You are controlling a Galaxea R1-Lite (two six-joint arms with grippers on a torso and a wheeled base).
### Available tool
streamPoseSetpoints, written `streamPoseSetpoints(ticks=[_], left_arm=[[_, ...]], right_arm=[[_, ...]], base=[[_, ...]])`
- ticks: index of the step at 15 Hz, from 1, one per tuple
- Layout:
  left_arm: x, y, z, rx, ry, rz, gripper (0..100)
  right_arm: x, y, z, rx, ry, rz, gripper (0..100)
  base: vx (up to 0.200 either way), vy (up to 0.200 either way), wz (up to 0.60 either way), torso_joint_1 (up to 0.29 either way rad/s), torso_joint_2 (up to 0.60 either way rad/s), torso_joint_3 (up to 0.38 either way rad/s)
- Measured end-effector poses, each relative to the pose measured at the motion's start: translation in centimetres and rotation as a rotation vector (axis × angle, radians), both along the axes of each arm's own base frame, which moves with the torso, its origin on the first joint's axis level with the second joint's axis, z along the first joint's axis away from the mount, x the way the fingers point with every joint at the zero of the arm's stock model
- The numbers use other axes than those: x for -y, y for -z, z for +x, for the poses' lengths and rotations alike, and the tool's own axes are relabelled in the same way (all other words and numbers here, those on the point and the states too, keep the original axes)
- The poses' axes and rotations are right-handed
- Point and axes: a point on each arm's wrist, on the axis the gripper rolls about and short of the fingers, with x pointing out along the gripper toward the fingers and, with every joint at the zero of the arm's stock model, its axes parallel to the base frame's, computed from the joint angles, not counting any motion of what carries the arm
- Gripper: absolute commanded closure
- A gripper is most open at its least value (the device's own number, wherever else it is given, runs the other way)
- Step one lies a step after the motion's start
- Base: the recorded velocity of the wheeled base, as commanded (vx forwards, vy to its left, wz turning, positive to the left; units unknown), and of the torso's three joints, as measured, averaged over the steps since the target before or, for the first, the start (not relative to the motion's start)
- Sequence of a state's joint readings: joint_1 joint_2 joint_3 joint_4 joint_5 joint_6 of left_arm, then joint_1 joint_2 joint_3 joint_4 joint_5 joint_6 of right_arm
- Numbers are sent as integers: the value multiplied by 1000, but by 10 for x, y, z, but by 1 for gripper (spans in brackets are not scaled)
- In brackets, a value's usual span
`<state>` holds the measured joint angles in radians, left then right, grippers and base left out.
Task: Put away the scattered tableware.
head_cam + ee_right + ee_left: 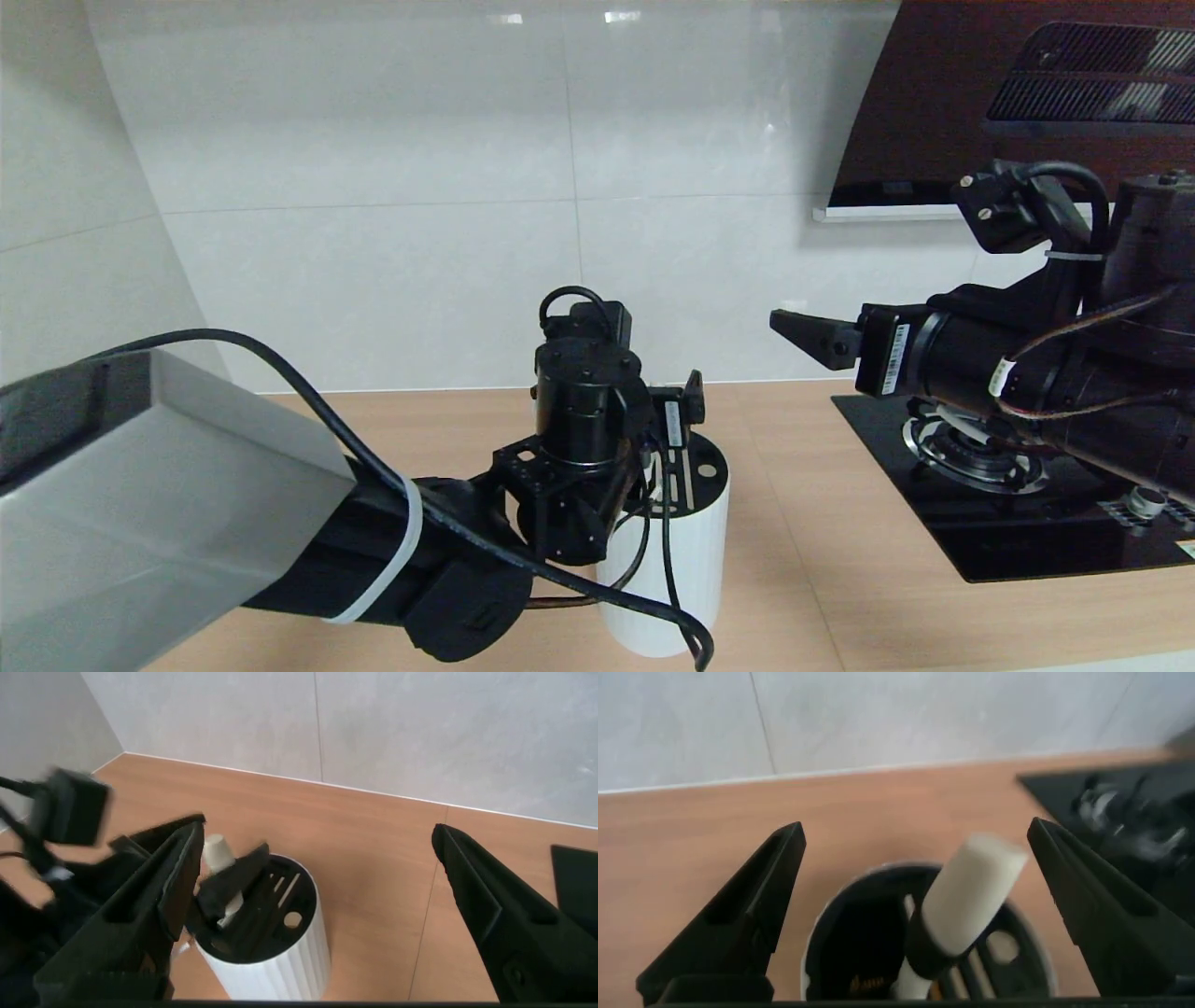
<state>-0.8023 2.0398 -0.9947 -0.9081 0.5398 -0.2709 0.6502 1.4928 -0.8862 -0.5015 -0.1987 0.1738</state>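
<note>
— Head view, starting at the left: what do you have?

— The left arm (187, 504) comes in low across the wooden countertop (840, 579). Its wrist sits over a white cylindrical utensil holder (686, 560) with a black slotted top. The holder stands upright near the middle of the counter.

— And the gripper on that arm?

— The left wrist view shows it best. The left gripper (915, 831) hangs over the holder's mouth with both black fingers spread wide. A white-handled utensil (971, 891) stands between them, and neither finger touches it.

— Which way does the utensil run?

— Its long axis is close to upright but tilted. The white handle end points up and out of the holder, with a black collar just below the white part. The working end is down among the slots and hidden, so I can't tell what kind of utensil it is.

— Does the right wrist view agree?

— Yes. There the handle pokes up at the edge of the slotted top, on the side nearest the left arm, with one finger of the left gripper just beside it.

— Moving right?

— The right gripper (798, 331) is held higher than the holder and well to its right, pointing left. In its own wrist view the fingers stand wide apart with nothing between them.

— Farthest right?

— A black glass gas hob (980, 551) is set into the countertop, with a round burner (971, 448) on it. A dark range hood (934, 112) hangs on the white tiled wall (420, 187) above.
</note>
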Motion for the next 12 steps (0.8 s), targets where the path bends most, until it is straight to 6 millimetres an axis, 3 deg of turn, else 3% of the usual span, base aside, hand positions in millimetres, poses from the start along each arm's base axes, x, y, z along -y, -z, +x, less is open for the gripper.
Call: streamPoseSetpoints(ticks=[3, 5, 9, 12], left_arm=[[-15, -39, -15, 103, 38, -108, 0], [-35, -71, -29, 169, 72, -137, 0], [-114, -124, -75, 265, 142, -136, 0], [-173, -134, -124, 276, 146, -111, 0]], right_arm=[[4, 1, -1, 5, 7, -13, 0], [12, -1, -1, 23, 26, -32, 0], [52, -7, 0, 60, 165, -19, 0], [85, -11, -31, 110, 242, 2, 0]], base=[[0, 0, 0, 0, 0, 0], [0, 0, 0, 0, 0, 0], [0, 0, 0, 0, 0, 0], [0, 0, 0, 0, 0, 0]])
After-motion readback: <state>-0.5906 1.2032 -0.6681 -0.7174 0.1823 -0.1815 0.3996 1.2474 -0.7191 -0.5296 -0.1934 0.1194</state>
